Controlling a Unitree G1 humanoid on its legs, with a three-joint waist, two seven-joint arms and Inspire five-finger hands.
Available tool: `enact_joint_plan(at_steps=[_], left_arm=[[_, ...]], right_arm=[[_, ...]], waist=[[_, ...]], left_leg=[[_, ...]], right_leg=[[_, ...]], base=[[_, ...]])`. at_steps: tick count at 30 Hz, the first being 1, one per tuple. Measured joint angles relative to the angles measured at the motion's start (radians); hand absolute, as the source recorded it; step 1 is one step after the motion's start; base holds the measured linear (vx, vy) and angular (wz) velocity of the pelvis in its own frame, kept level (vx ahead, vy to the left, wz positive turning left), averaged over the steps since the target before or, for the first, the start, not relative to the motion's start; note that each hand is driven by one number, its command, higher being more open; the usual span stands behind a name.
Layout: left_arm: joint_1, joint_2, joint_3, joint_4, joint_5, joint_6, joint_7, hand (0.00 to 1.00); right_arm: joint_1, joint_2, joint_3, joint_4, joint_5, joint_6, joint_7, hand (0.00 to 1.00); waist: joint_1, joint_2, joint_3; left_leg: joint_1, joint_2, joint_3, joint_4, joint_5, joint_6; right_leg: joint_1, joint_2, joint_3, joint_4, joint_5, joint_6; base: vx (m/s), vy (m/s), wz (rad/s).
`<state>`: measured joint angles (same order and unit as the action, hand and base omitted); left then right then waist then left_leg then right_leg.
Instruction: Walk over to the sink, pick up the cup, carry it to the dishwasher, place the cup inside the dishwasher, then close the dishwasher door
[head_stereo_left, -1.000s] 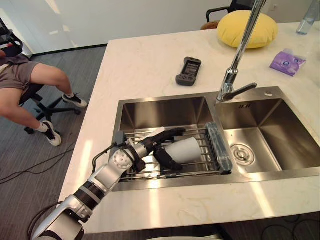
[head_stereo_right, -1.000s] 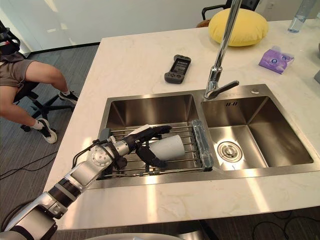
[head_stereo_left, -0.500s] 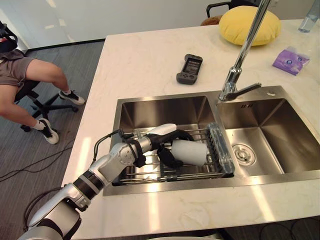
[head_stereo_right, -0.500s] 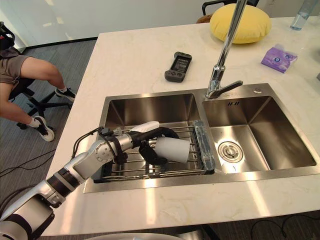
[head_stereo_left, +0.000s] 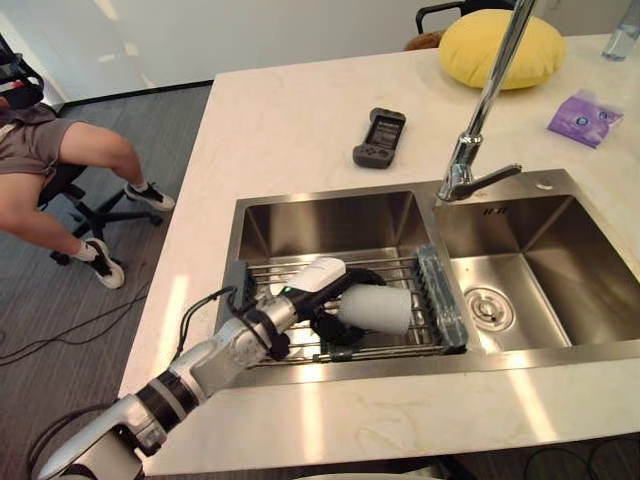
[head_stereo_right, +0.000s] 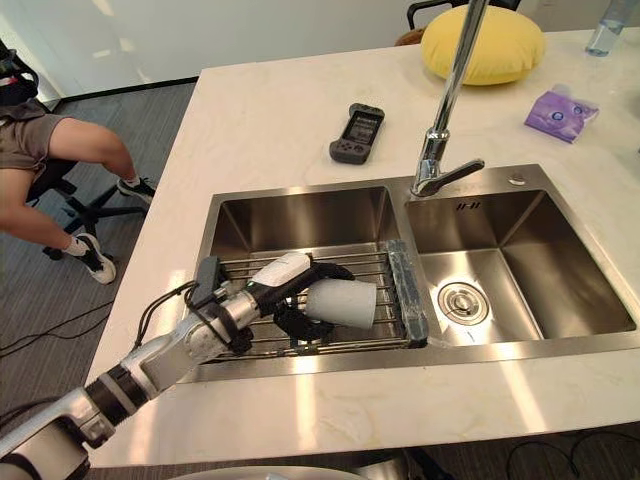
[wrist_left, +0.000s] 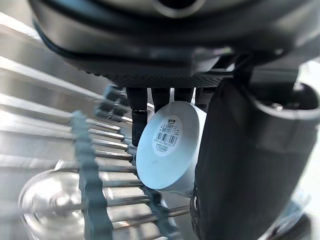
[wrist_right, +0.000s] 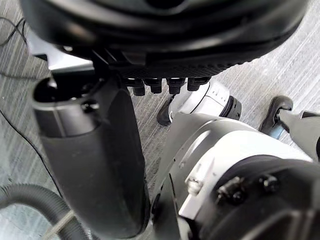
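Note:
A white cup (head_stereo_left: 380, 308) lies on its side on the wire rack (head_stereo_left: 268, 270) in the left basin of the steel sink (head_stereo_left: 320, 215). My left hand (head_stereo_left: 300, 295) reaches in from the front left. Its dark fingers lie over the top of the cup and its thumb is at the cup's near side. In the left wrist view the cup's labelled base (wrist_left: 167, 145) sits between the fingers (wrist_left: 160, 100) and the thumb (wrist_left: 240, 165). My right hand (wrist_right: 95, 150) hangs low over the floor, fingers relaxed, holding nothing.
A tall faucet (head_stereo_left: 470, 150) stands between the two basins, and the right basin has a drain (head_stereo_left: 486, 306). On the counter lie a dark handheld device (head_stereo_left: 379, 137), a yellow cushion (head_stereo_left: 502, 47) and a purple packet (head_stereo_left: 580, 115). A person sits on a chair (head_stereo_left: 50, 170) at the left.
My left hand has reached further over the cup and closed round it. The cup sits at about the same place on the rack as a second ago. The camera has shifted a little.

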<state>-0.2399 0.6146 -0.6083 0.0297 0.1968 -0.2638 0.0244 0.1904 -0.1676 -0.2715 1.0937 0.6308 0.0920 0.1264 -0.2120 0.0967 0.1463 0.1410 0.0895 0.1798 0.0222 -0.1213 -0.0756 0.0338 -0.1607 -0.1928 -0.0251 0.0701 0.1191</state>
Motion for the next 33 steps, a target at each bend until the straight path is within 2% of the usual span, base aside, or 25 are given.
enact_joint_plan(at_steps=[1, 3, 4, 6, 11, 15, 16, 18, 19, 20, 21, 22, 23, 24, 25, 26, 27, 28, 29, 30, 31, 32, 33], left_arm=[[0.026, -0.006, 0.034, -0.023, -0.023, -0.003, 0.001, 0.0], [0.101, -0.046, 0.179, -0.108, -0.092, -0.008, 0.006, 0.0], [0.113, -0.059, 0.216, -0.125, -0.101, -0.01, 0.007, 0.0], [0.155, -0.114, 0.358, -0.219, -0.13, -0.015, 0.016, 0.0], [0.261, -0.165, 0.514, -0.412, -0.204, -0.071, 0.012, 0.0], [0.318, -0.248, 0.589, -0.481, -0.288, -0.08, -0.018, 0.0], [0.332, -0.294, 0.617, -0.499, -0.315, -0.08, -0.017, 0.0], [0.325, -0.33, 0.626, -0.505, -0.329, -0.08, -0.017, 0.0], [0.321, -0.362, 0.632, -0.51, -0.338, -0.08, -0.015, 0.0], [0.324, -0.405, 0.648, -0.508, -0.369, -0.084, -0.013, 0.0], [0.318, -0.418, 0.656, -0.501, -0.385, -0.09, -0.013, 0.0], [0.307, -0.441, 0.678, -0.487, -0.415, -0.107, -0.011, 0.0], [0.292, -0.463, 0.697, -0.466, -0.445, -0.14, -0.004, 0.0], [0.285, -0.472, 0.702, -0.457, -0.456, -0.155, 0.001, 0.0], [0.283, -0.478, 0.711, -0.455, -0.472, -0.169, 0.009, 0.0], [0.283, -0.478, 0.723, -0.455, -0.473, -0.19, 0.021, 0.0], [0.281, -0.477, 0.733, -0.455, -0.475, -0.211, 0.032, 0.0], [0.276, -0.473, 0.736, -0.456, -0.475, -0.224, 0.038, 0.0], [0.274, -0.472, 0.735, -0.456, -0.476, -0.235, 0.041, 0.0], [0.274, -0.472, 0.73, -0.465, -0.48, -0.252, 0.051, 0.0], [0.271, -0.474, 0.727, -0.473, -0.48, -0.257, 0.052, 0.0], [0.266, -0.466, 0.717, -0.473, -0.495, -0.264, 0.052, 0.0], [0.261, -0.466, 0.713, -0.472, -0.507, -0.256, 0.054, 0.0]], right_arm=[[0.0, -0.003, -0.001, 0.0, -0.009, 0.0, 0.0, 1.0], [-0.001, -0.015, -0.002, -0.001, -0.048, 0.001, 0.002, 1.0], [0.0, -0.016, -0.003, 0.0, -0.059, 0.002, 0.003, 1.0], [-0.008, -0.016, -0.005, -0.001, -0.092, 0.005, 0.006, 1.0], [-0.022, -0.011, 0.004, 0.002, -0.161, 0.026, 0.019, 1.0], [-0.013, -0.011, 0.003, 0.01, -0.187, 0.033, 0.011, 1.0], [-0.012, -0.01, 0.002, 0.017, -0.193, 0.027, 0.005, 1.0], [0.0, -0.006, -0.004, 0.019, -0.19, 0.017, 0.005, 1.0], [0.014, 0.003, -0.028, 0.022, -0.188, 0.005, 0.004, 1.0], [0.047, 0.016, -0.071, 0.021, -0.179, -0.007, 0.001, 1.0], [0.063, 0.022, -0.081, 0.01, -0.169, -0.012, 0.001, 1.0], [0.084, 0.033, -0.097, 0.008, -0.148, -0.027, 0.0, 1.0], [0.086, 0.045, -0.115, 0.013, -0.131, -0.039, -0.008, 1.0], [0.087, 0.044, -0.118, 0.014, -0.12, -0.041, -0.014, 1.0], [0.085, 0.027, -0.116, 0.018, -0.12, -0.039, -0.021, 1.0], [0.081, 0.017, -0.111, 0.026, -0.123, -0.039, -0.028, 1.0], [0.073, 0.009, -0.089, 0.034, -0.131, -0.031, -0.037, 1.0], [0.059, 0.017, -0.082, 0.062, -0.145, -0.023, -0.046, 1.0], [0.044, 0.016, -0.071, 0.079, -0.149, -0.018, -0.051, 1.0], [0.034, 0.01, -0.039, 0.081, -0.16, -0.012, -0.075, 1.0], [0.038, -0.003, -0.033, 0.078, -0.165, -0.011, -0.087, 1.0], [0.022, 0.0, -0.041, 0.08, -0.166, -0.01, -0.096, 1.0], [0.017, 0.001, -0.042, 0.079, -0.165, -0.009, -0.096, 1.0]], waist=[[0.008, 0.0, 0.0], [0.05, 0.0, 0.0], [0.063, -0.001, 0.0], [0.105, -0.002, -0.002], [0.185, 0.001, -0.012], [0.199, 0.001, -0.032], [0.199, -0.001, -0.039], [0.197, -0.001, -0.039], [0.195, -0.002, -0.038], [0.192, 0.001, -0.058], [0.187, -0.002, -0.059], [0.174, -0.007, -0.057], [0.164, -0.007, -0.059], [0.165, -0.002, -0.062], [0.17, 0.015, -0.068], [0.171, 0.019, -0.066], [0.169, 0.011, -0.068], [0.161, -0.047, -0.075], [0.178, -0.067, -0.073], [0.221, -0.052, -0.082], [0.224, -0.033, -0.085], [0.215, -0.047, -0.086], [0.215, -0.052, -0.087]], left_leg=[[-0.005, 0.0, -0.008, 0.005, 0.0, 0.0], [-0.031, -0.001, -0.051, 0.027, 0.001, 0.001], [-0.038, -0.001, -0.062, 0.032, 0.001, 0.001], [-0.071, -0.001, -0.114, 0.058, 0.003, -0.002], [-0.099, 0.001, -0.179, 0.073, 0.014, -0.008], [-0.115, -0.01, -0.209, 0.043, 0.058, -0.007], [-0.124, -0.025, -0.199, -0.003, 0.118, -0.003], [-0.138, -0.041, -0.177, -0.042, 0.177, 0.012], [-0.144, -0.049, -0.121, -0.081, 0.192, 0.084], [-0.15, -0.021, 0.092, -0.114, 0.167, 0.164], [-0.154, -0.009, 0.197, -0.114, 0.149, 0.189], [-0.163, 0.01, 0.389, -0.111, 0.117, 0.2], [-0.186, 0.045, 0.559, -0.046, 0.112, 0.211], [-0.196, 0.069, 0.615, -0.005, 0.112, 0.212], [-0.201, 0.093, 0.66, 0.032, 0.12, 0.202], [-0.204, 0.094, 0.649, 0.044, 0.146, 0.175], [-0.204, 0.06, 0.66, 0.022, 0.125, 0.127], [-0.208, 0.044, 0.689, 0.085, 0.071, 0.096], [-0.22, 0.054, 0.676, 0.192, 0.051, 0.14], [-0.188, 0.123, 0.639, 0.354, 0.028, 0.132], [-0.169, 0.138, 0.595, 0.301, -0.014, 0.075], [-0.164, 0.034, 0.56, 0.202, 0.003, 0.078], [-0.164, -0.001, 0.547, 0.165, 0.013, 0.081]], right_leg=[[0.002, -0.001, -0.008, 0.0, 0.0, 0.0], [0.013, -0.007, -0.051, 0.0, -0.002, -0.001], [0.017, -0.008, -0.059, 0.001, -0.005, -0.001], [0.027, -0.012, -0.107, 0.012, -0.023, 0.002], [0.042, -0.011, -0.168, 0.03, -0.043, -0.002], [0.041, -0.023, -0.215, 0.036, -0.049, -0.006], [0.043, -0.036, -0.264, 0.038, -0.058, -0.004], [0.052, -0.049, -0.317, 0.039, -0.058, -0.004], [0.068, -0.064, -0.385, 0.039, -0.046, -0.005], [0.096, -0.073, -0.52, 0.042, -0.032, 0.011], [0.111, -0.086, -0.573, 0.041, -0.029, 0.016], [0.141, -0.108, -0.684, 0.032, -0.019, 0.021], [0.161, -0.139, -0.777, 0.039, -0.02, 0.013], [0.168, -0.147, -0.814, 0.052, -0.023, 0.014], [0.184, -0.145, -0.855, 0.079, -0.043, 0.038], [0.206, -0.142, -0.843, 0.101, -0.063, 0.05], [0.218, -0.149, -0.825, 0.091, -0.069, 0.055], [0.218, -0.202, -0.841, 0.087, -0.073, 0.048], [0.219, -0.234, -0.845, 0.102, -0.073, 0.048], [0.232, -0.25, -0.844, 0.114, -0.068, 0.054], [0.233, -0.23, -0.833, 0.114, -0.061, 0.057], [0.226, -0.27, -0.78, 0.118, -0.048, 0.054], [0.22, -0.282, -0.774, 0.128, -0.05, 0.048]], base=[[-0.04, -0.037, 0.33], [-0.05, -0.041, 0.5], [-0.07, -0.048, 0.6], [-0.08, -0.053, 0.63], [-0.03, -0.041, 0.42], [-0.07, -0.024, 0.45], [-0.14, -0.018, 0.76], [-0.17, -0.007, 1.08], [-0.23, 0.044, 1.94], [-0.21, 0.066, 2.14], [-0.17, 0.13, 2.71], [-0.13, 0.207, 2.67], [-0.15, 0.298, 2.53], [-0.11, 0.257, 1.91], [-0.1, 0.216, 1.57], [-0.11, 0.192, 1.85], [-0.15, 0.29, 1.88], [-0.13, 0.252, 1.38], [-0.08, 0.21, 0.79], [-0.02, 0.105, 0.4], [-0.06, 0.323, 0.72], [-0.08, 0.364, 0.86], [-0.11, 0.47, 1.0]])
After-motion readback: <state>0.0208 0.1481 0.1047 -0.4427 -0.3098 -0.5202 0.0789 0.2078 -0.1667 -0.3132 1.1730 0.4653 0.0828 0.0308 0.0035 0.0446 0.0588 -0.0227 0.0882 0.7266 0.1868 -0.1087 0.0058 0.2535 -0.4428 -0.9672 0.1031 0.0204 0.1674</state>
